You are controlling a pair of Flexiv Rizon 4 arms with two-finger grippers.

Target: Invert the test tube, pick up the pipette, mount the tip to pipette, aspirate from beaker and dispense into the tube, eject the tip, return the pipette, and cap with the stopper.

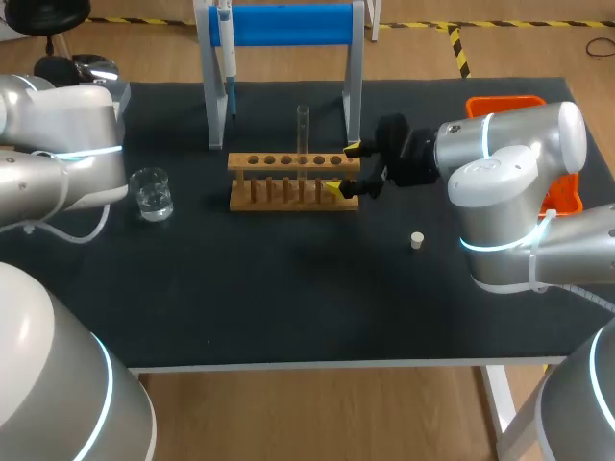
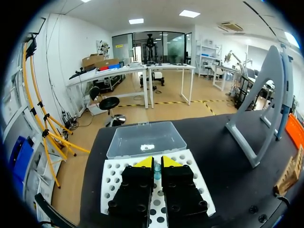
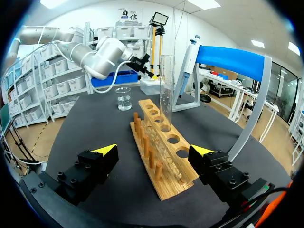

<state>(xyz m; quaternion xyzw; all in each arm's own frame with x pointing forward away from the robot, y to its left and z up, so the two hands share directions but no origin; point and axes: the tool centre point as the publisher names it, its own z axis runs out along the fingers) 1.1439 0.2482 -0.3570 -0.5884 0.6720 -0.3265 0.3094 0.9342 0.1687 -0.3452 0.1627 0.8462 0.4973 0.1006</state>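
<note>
Right wrist view: right tool [image 3: 154,150] wide apart, straddling rack [image 3: 182,165], holding nothing; left tool [image 2: 157,162] together.

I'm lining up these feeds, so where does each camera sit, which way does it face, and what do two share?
Head view: above and behind, looking down on the table; both arms show, right end effector at the wooden rack.
Left wrist view: on the left wrist, looking past the left end effector onto the tip box.
Right wrist view: on the right wrist, looking along the rack toward the beaker and left arm.
Shared: head and right wrist views both show rack, test tube, beaker.
</note>
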